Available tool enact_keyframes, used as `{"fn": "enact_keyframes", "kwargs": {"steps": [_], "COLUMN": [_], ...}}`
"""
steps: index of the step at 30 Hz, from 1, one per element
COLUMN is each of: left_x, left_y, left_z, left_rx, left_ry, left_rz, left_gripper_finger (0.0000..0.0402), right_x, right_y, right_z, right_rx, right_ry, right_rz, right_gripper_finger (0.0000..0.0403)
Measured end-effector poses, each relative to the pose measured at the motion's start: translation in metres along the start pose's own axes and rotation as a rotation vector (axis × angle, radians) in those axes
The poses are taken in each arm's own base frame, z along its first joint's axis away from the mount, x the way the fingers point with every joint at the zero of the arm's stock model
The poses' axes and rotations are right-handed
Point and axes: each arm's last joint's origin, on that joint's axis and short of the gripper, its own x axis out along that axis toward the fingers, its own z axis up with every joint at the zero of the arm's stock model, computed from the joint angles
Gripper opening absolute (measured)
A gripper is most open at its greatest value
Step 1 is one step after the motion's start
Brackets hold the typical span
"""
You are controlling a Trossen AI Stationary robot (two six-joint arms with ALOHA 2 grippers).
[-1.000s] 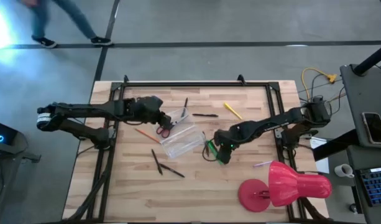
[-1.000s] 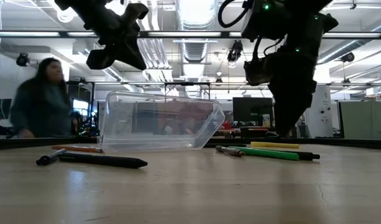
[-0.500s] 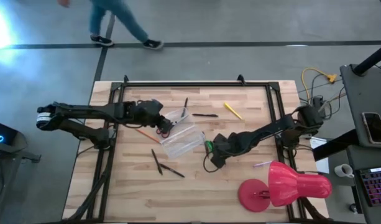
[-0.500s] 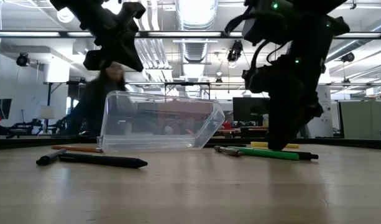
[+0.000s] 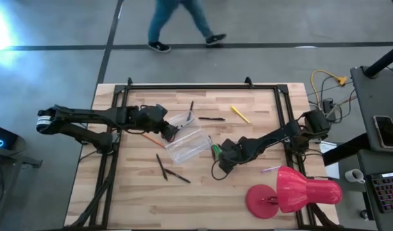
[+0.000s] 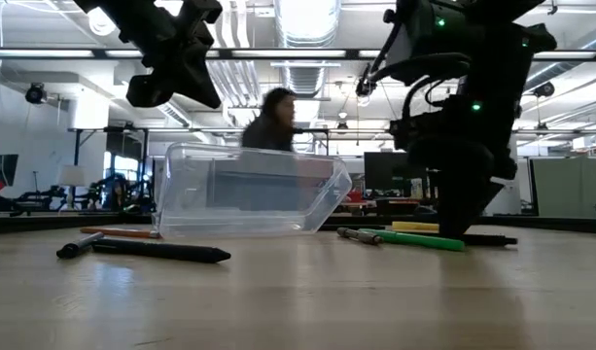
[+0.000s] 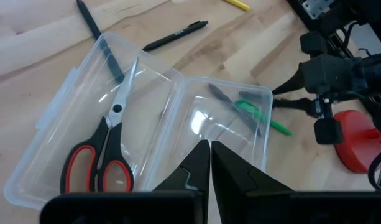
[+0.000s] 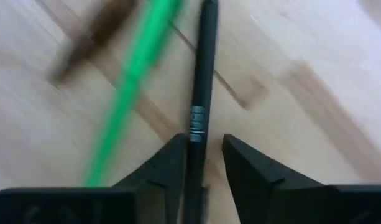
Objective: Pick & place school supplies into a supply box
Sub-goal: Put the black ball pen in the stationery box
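The clear supply box (image 7: 196, 118) lies open on the table, its two halves side by side. Red-handled scissors (image 7: 100, 155) lie in one half. My left gripper (image 7: 209, 155) is shut and hovers just above the box (image 5: 186, 138), touching nothing. My right gripper (image 8: 206, 146) is down at the table (image 6: 463, 228), closing on a black pen (image 8: 199, 93) that lies beside a green pen (image 8: 131, 81). More pens lie scattered: a yellow one (image 5: 240, 113), a black one (image 5: 211, 119), two dark ones (image 5: 170, 170) and a pale pink one (image 5: 270, 169). My right gripper has the black pen's shaft (image 8: 196, 127) between its two fingers, which come from above, pointing down, and lie across the pen. The pen still lies flat on the table, its end (image 6: 500, 240) sticking out past the gripper.
A big pink-red lamp (image 5: 292, 191) lies at the table's near right corner. An orange pencil (image 5: 151, 138) lies left of the box. A black frame (image 5: 202, 86) borders the table. A person (image 5: 183, 22) walks past beyond the far edge.
My right gripper has come down from above the pens to the table top, shifting slightly toward the right edge in the low view. My left gripper has stayed over the box. The person behind the table has walked from left to right.
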Motion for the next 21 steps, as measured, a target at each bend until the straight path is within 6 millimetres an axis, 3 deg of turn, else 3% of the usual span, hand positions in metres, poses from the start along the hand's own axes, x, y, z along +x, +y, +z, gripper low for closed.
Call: {"fn": "enact_keyframes", "kwargs": {"steps": [4,11,16,21], "left_x": [-0.002,-0.003,-0.004,-0.006], "left_y": [0.000,-0.001,-0.006,-0.013], "left_z": [0.000,-0.007,-0.014,-0.023], "left_rx": [0.000,-0.011,-0.016,-0.024], "left_ry": [0.000,0.017,0.036,0.025], "left_rz": [-0.001,-0.012,-0.033,-0.030], "left_gripper_finger": [0.0000,0.0000,0.0000,0.0000], "right_x": [-0.006,-0.024,-0.064,-0.107], "right_y": [0.000,-0.009,-0.022,-0.034], "right_z": [-0.003,-0.006,0.002,0.024], "right_rx": [-0.058,-0.042,0.054,-0.051], "right_ry": [-0.012,-0.041,-0.241,-0.501], "right_rz": [0.001,0.005,0.040,0.137], "right_gripper_finger": [0.0027,0.0013,0.0011,0.0010]}}
